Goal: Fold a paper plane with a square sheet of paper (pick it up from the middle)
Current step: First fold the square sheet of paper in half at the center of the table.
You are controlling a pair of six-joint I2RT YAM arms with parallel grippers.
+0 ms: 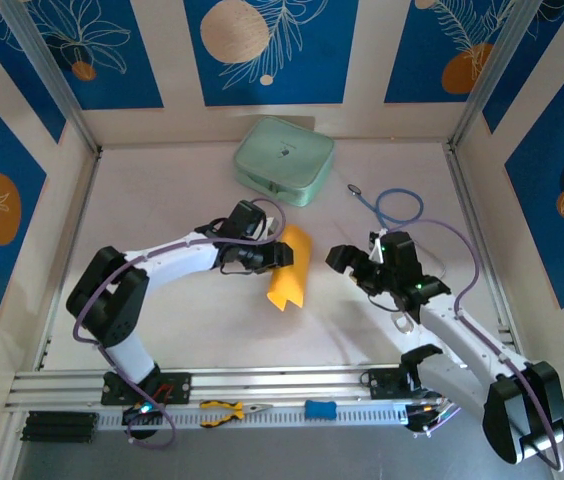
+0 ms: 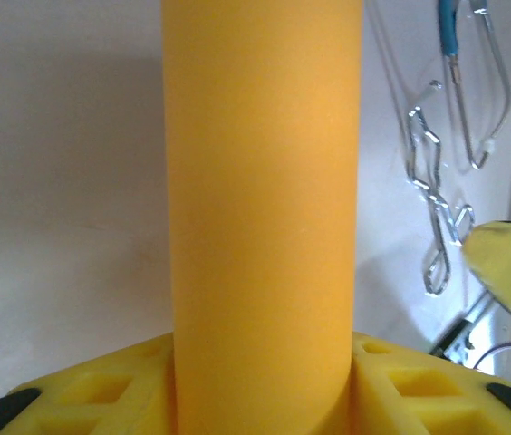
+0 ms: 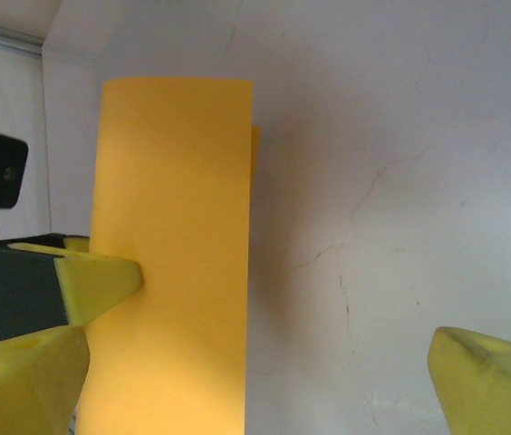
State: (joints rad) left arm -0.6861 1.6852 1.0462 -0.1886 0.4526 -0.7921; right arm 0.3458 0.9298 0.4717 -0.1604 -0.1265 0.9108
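No words, numbers or signs can be read in any of the views. A small dark mark is seen on the lid of the pale green case (image 1: 284, 162), but it is too small to be made out.
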